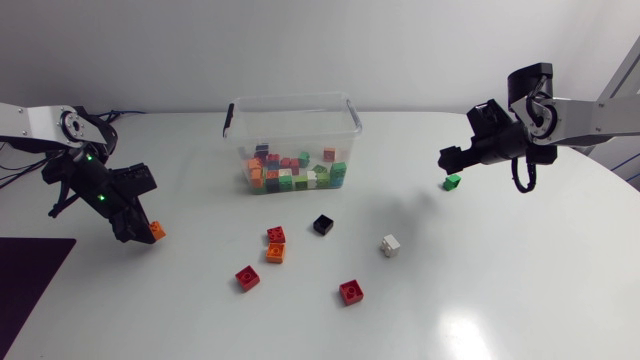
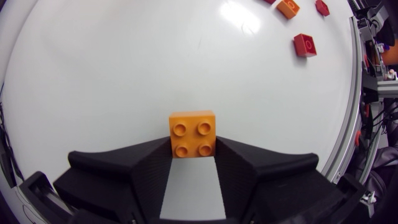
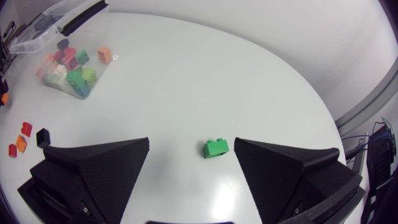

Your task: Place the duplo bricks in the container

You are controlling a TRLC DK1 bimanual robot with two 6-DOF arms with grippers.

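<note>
At the table's left, my left gripper [image 1: 146, 230] is shut on an orange duplo brick [image 1: 157, 231]. The left wrist view shows that brick [image 2: 193, 134] studs-up, pinched between the gripper's [image 2: 193, 154] fingertips just over the table. My right gripper [image 1: 447, 160] hangs open at the right, above a small green brick [image 1: 452, 181]. In the right wrist view the green brick [image 3: 215, 148] lies on the table between the wide-open fingers of that gripper [image 3: 191, 143], touching neither. The clear container [image 1: 345, 135] stands at the back middle, holding several coloured bricks.
Loose bricks lie in front of the container: black [image 1: 322, 224], white [image 1: 390, 245], a red [image 1: 276, 235] beside an orange [image 1: 275, 252], and two more red [image 1: 247, 278] [image 1: 351, 291]. A dark mat [image 1: 25, 290] covers the front left corner.
</note>
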